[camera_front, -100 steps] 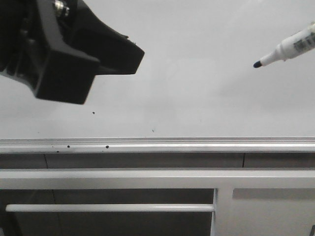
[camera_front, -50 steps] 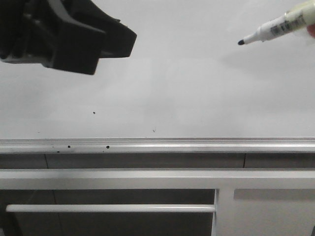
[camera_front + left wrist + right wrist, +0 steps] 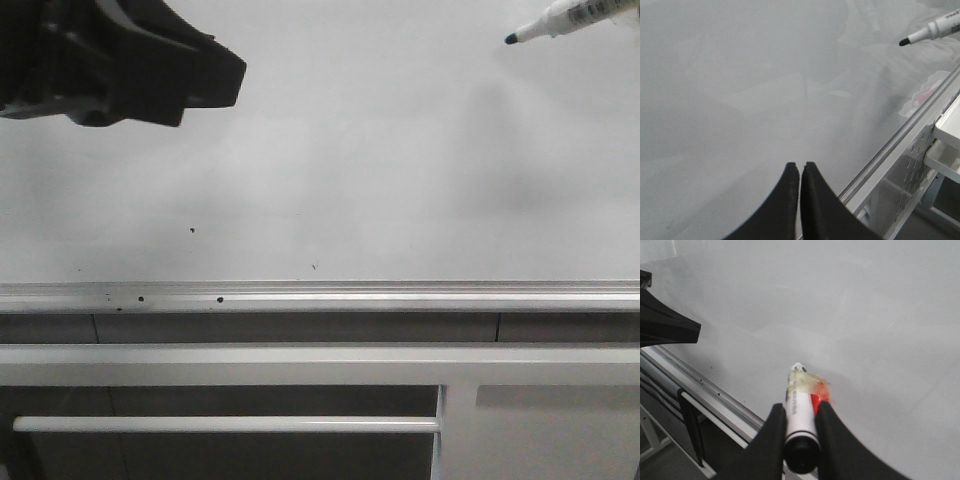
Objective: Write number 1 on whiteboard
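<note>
The whiteboard fills the upper front view, with its silver rail along the lower edge. No number 1 shows on it, only small dark specks. My right gripper is shut on a white marker with a black rear end. The marker enters the front view at top right, its black tip pointing left, close to the board. It also shows in the left wrist view. My left gripper is shut and empty, in front of the board; its black body shows at top left.
Below the rail stand white bars and panels and a thin white rod. The rail and frame also show in the left wrist view and the right wrist view.
The marker has moved up and slightly right on the board's right side. My left gripper's body has moved up and left.
</note>
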`<state>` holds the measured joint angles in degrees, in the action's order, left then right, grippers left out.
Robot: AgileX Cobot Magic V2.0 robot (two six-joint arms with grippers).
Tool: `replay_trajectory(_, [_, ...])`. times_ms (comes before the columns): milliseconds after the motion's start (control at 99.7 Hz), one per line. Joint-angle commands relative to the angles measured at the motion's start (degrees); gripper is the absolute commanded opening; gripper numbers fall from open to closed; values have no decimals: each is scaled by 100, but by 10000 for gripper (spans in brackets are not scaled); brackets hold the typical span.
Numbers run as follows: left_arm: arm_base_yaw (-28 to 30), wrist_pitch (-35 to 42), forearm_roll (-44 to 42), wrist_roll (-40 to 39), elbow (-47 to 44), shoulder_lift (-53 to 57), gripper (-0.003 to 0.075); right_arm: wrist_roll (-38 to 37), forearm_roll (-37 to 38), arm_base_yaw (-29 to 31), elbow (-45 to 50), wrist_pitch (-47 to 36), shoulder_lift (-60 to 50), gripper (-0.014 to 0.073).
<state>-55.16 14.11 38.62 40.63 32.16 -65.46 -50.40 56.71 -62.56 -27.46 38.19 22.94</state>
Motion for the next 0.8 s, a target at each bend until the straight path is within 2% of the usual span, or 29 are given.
replay_trajectory(0, [2,374,0,-62,139,94,-20,-24,388,31,-155,-144,17,-42])
replay_trajectory(371, [2,374,0,-62,139,94,-20,-24,495,31,-155,449,17,-42])
replay_trajectory(792, [2,456,-10,-62,139,94,-20,-113,413,31,68,427,17,-42])
